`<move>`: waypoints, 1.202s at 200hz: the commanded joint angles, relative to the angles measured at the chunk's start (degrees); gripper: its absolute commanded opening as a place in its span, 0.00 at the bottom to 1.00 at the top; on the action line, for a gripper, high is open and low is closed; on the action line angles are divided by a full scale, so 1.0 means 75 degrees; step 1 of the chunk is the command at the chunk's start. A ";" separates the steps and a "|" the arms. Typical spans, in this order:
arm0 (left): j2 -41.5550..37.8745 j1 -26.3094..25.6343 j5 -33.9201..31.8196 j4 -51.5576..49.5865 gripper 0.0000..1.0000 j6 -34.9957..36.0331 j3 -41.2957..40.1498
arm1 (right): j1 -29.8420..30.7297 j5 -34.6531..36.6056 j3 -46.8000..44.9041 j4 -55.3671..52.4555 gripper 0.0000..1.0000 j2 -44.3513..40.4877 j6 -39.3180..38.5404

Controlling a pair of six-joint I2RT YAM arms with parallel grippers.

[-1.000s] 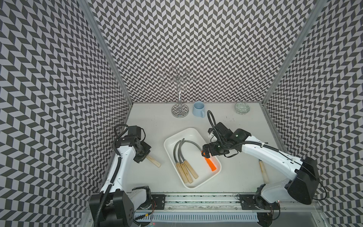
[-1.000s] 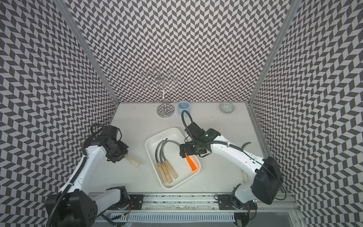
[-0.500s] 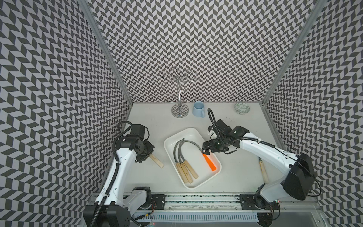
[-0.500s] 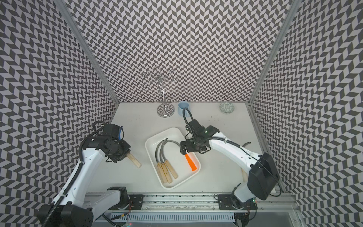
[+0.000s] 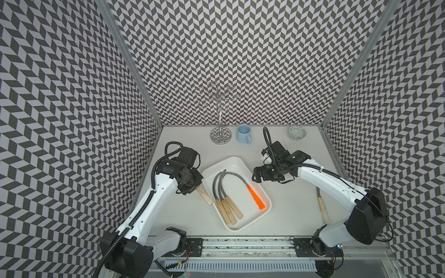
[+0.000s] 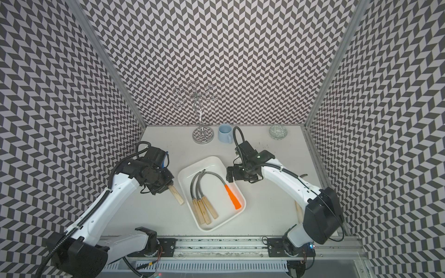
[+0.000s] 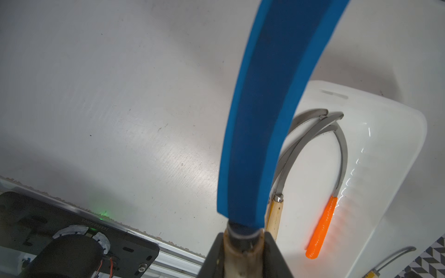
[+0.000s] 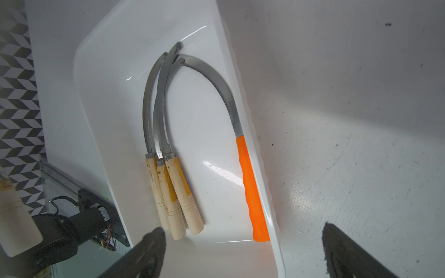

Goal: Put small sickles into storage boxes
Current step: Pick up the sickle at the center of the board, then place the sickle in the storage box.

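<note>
The white storage box lies mid-table. In it rest three wooden-handled small sickles side by side. An orange-handled sickle lies along its right wall. My left gripper is shut on another sickle just left of the box. That sickle's wooden handle sticks out and its blade wears a blue sheath. My right gripper hangs open and empty over the box's far right edge. One more sickle lies by the right arm.
At the back wall stand a metal mug tree, a light blue mug and a small green-patterned bowl. The arm rail runs along the front edge. Patterned walls close in both sides.
My left gripper has carried its sickle to the right, closer to the box. The open right gripper has drawn back from the orange handle toward the box's far edge.
</note>
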 commanded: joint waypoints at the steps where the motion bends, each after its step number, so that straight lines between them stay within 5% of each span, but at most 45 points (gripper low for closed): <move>1: 0.0255 -0.0525 -0.0101 0.0043 0.27 -0.0540 0.0321 | -0.0151 0.0048 -0.0040 0.0238 1.00 -0.0349 -0.0050; 142: 0.1941 -0.3621 -0.0053 0.0865 0.27 -0.2684 0.1065 | -0.0741 0.1157 -0.0524 -0.0501 1.00 -0.1347 0.1070; 240: 0.2471 -0.4745 0.0141 0.1510 0.28 -0.3962 0.1017 | -0.1146 0.1259 -0.0730 -0.0918 1.00 -0.1893 0.1373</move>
